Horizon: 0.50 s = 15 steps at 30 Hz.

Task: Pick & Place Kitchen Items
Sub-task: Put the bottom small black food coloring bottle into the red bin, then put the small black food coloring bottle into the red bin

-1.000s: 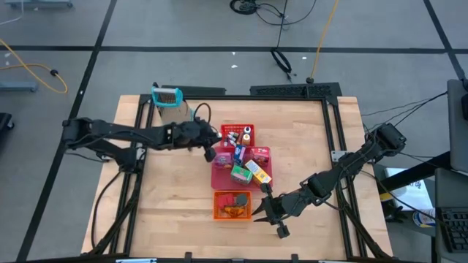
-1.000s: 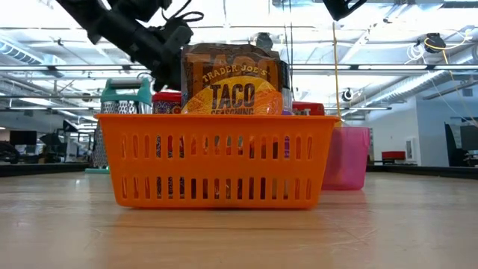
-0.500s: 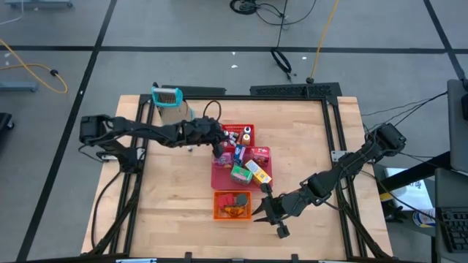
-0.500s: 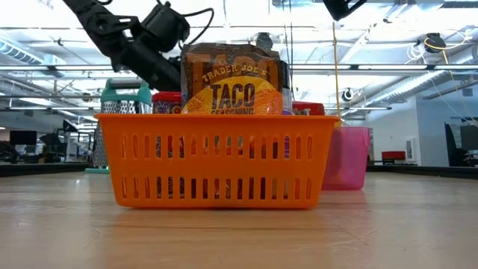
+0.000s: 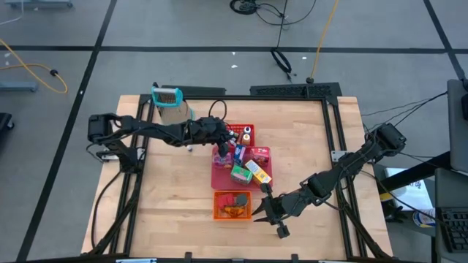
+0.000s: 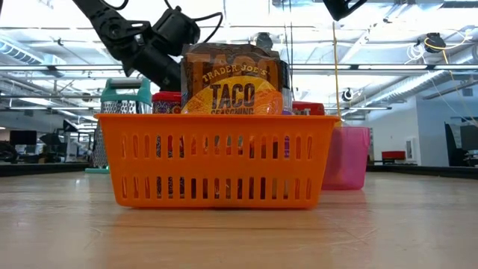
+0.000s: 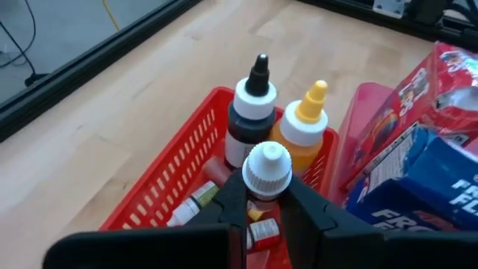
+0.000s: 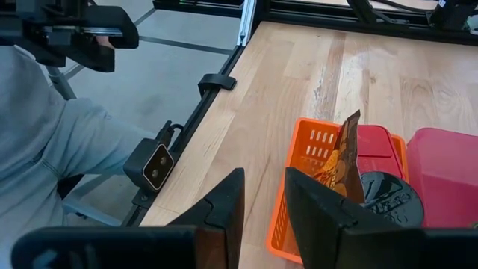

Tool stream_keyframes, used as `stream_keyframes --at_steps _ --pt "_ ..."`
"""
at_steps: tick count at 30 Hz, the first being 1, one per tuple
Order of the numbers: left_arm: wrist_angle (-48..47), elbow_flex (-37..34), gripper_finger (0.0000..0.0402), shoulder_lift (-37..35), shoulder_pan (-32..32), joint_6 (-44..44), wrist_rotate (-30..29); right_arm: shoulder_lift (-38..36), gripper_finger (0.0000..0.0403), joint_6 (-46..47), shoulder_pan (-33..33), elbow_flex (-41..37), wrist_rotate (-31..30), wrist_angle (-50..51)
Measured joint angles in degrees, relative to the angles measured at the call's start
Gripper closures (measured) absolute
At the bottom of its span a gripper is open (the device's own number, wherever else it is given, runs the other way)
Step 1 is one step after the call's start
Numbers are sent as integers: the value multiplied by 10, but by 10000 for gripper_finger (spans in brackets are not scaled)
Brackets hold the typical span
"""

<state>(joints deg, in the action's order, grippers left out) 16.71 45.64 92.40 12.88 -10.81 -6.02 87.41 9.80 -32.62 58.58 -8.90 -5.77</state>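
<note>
My left gripper (image 7: 267, 196) hangs over the red basket (image 7: 168, 175), shut on a small bottle with a white cap (image 7: 267, 166). In the high view it is at the basket's left side (image 5: 219, 139). A black-tipped bottle (image 7: 252, 112) and a yellow-capped orange bottle (image 7: 302, 123) stand upright in that basket. Beside it, the pink tray (image 5: 219, 175) holds food boxes (image 5: 248, 169). My right gripper (image 8: 265, 187) is partly open, well above the table beside the right side of the orange basket (image 5: 232, 204), which holds a taco seasoning packet (image 6: 231, 86) and a dark-lidded jar (image 8: 385, 194). My left gripper pinches the small bottle between its two fingers, on the dark red body just below the white cap (image 7: 263, 193). The fingers come from above, slanting down toward the table's right. The cap end points up. The fingers hide the bottle's lower part.
The tall metal grater with a teal handle (image 5: 168, 101) stands near the table's far left corner. A small pale thing (image 5: 189, 148) lies on the wood left of the pink tray. A person's grey sleeve (image 8: 60, 149) shows beyond the table edge in the right wrist view.
My left arm has reached a little toward the table's right, lowering its gripper at the red basket. The right arm has kept still.
</note>
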Motion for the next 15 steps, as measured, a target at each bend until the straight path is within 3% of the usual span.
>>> stream_keyframes --at_steps 15 --pt "-2 0 244 0 -6 2 -2 0 314 0 0 0 0 0"
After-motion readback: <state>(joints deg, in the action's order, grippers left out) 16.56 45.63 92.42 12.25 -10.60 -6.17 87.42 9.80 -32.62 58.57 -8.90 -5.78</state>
